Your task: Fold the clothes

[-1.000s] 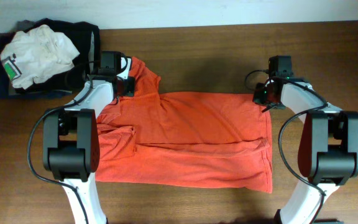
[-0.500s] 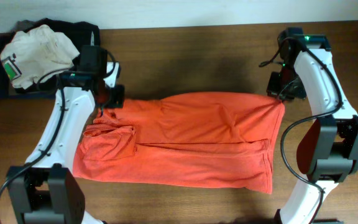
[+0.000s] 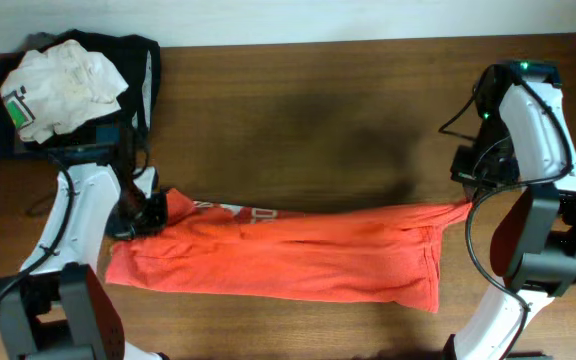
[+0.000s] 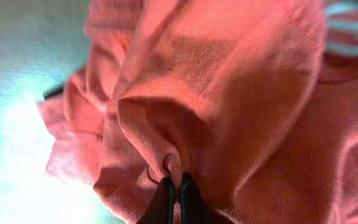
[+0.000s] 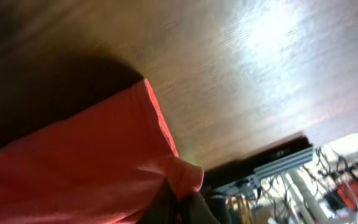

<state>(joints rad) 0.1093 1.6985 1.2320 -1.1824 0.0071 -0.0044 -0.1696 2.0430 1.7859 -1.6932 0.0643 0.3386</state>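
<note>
Overhead, we see our left gripper (image 3: 156,210) pinched shut on the left end of the orange shirt (image 3: 288,255), our right gripper (image 3: 466,205) clamped on its right corner, shirt stretched in a long band between them on the wooden table (image 3: 298,110), pile of clothes (image 3: 63,85) at the far left corner.

On table (image 3: 308,110), shirt (image 3: 288,255) spans 9 to 3 o'clock; left gripper (image 3: 158,208) at 9 end, right gripper (image 3: 466,205) at 3. Behind, clothes pile (image 3: 63,85) at 10 o'clock.

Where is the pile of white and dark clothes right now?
In the overhead view, the clothes pile lies at the far left corner of the table, beyond the left gripper, which is shut on the orange shirt.
</note>
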